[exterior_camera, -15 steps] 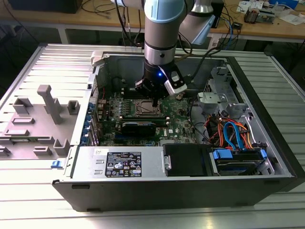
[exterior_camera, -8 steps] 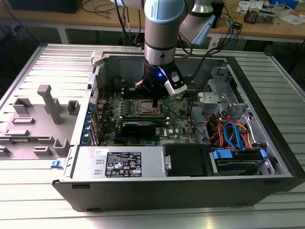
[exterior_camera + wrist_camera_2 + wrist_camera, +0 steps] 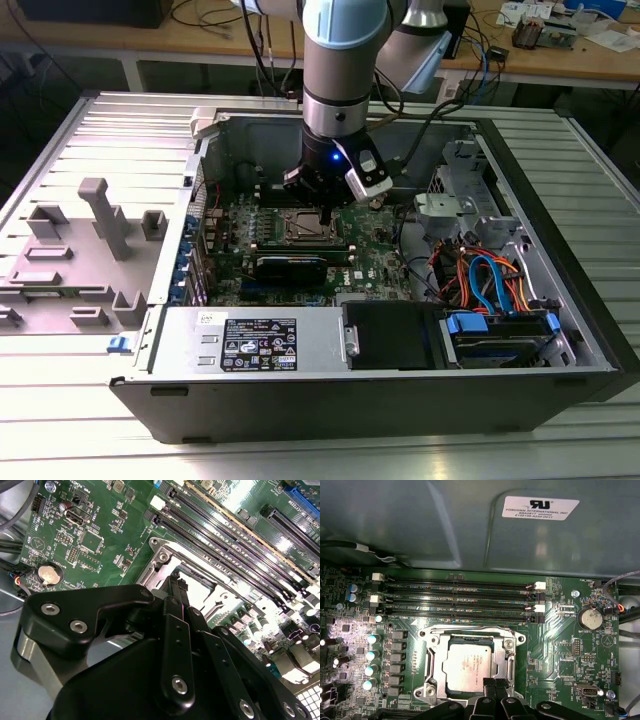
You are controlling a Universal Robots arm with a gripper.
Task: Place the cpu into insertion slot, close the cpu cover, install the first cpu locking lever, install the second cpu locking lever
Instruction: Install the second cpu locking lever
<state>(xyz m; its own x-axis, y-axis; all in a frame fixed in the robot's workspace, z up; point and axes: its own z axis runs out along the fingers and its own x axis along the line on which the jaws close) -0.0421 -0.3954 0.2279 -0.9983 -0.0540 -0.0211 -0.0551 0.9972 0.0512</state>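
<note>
The cpu [image 3: 469, 664] lies flat in the insertion slot [image 3: 426, 694] on the green motherboard, its dull silver top showing. The cpu cover [image 3: 436, 656] is down around it, framing the chip through its window. A thin wire lever [image 3: 470, 628] runs along the socket's edge nearest the memory slots. My gripper [image 3: 492, 684] hovers at the socket's opposite edge, its black fingertips pressed together with nothing visible between them. In the second wrist view the gripper [image 3: 178, 580] points down over the cover [image 3: 156, 562]. In the exterior view the gripper [image 3: 322, 212] stands just above the socket [image 3: 305, 228].
Long black memory slots [image 3: 460, 600] lie beside the socket, with a coin battery [image 3: 590, 617] and a row of capacitors [image 3: 370, 655] nearby. The case wall [image 3: 445, 525] rises behind. A power supply [image 3: 250, 345] and a drive cage with cables [image 3: 490, 290] fill the case front.
</note>
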